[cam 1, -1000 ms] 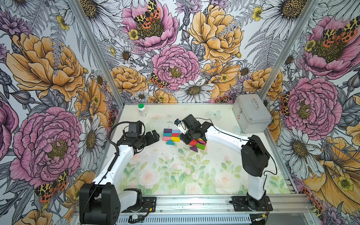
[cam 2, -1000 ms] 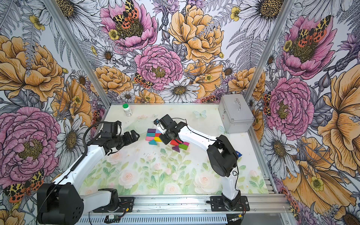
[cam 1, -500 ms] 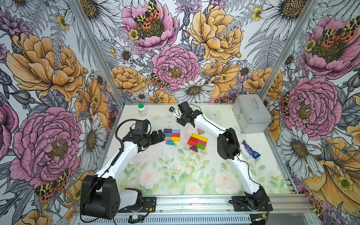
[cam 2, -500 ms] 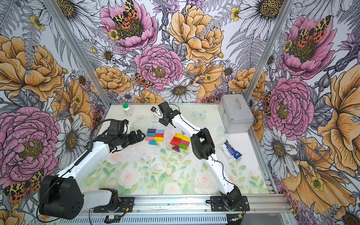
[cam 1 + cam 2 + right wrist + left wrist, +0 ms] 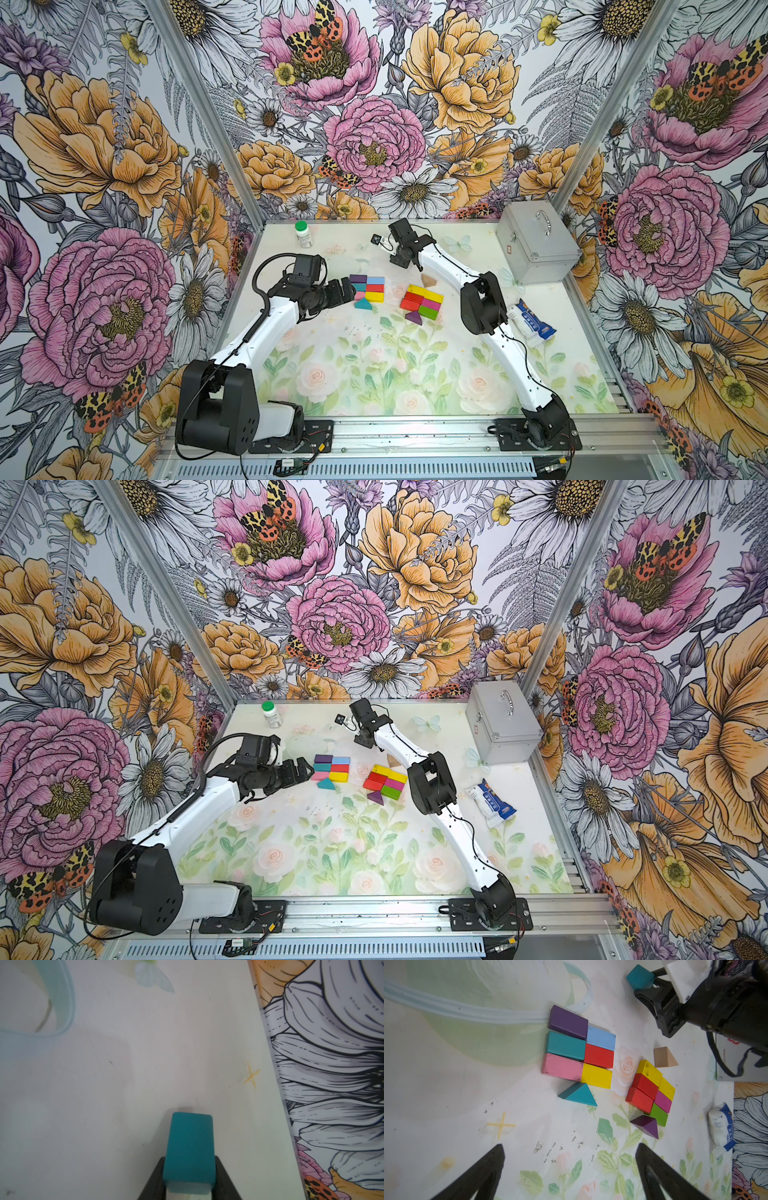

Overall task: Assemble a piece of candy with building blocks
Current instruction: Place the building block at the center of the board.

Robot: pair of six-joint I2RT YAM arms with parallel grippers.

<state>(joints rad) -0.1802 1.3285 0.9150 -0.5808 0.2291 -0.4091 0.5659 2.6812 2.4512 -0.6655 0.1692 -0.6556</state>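
My right gripper (image 5: 190, 1159) is shut on a teal block (image 5: 190, 1147), near the table's far edge; the left wrist view also shows that block (image 5: 640, 977) in the jaws. In both top views the right gripper (image 5: 398, 259) hides it. Six building blocks lie in a tight rectangle (image 5: 368, 286) with a teal triangle (image 5: 363, 304) against its near side. A second cluster (image 5: 422, 301) lies to its right, with a purple triangle (image 5: 413, 318) in front and a tan triangle (image 5: 429, 280) behind. My left gripper (image 5: 347, 289) hangs open and empty, just left of the first rectangle.
A white bottle with a green cap (image 5: 303, 235) stands at the far left. A closed metal case (image 5: 536, 249) sits at the far right. A blue-and-white snack packet (image 5: 534, 324) lies beside the right arm's elbow. Flowered walls close in three sides.
My right gripper has drawn back from over the right cluster toward the far edge with the teal block. My left gripper has edged right toward the left rectangle.
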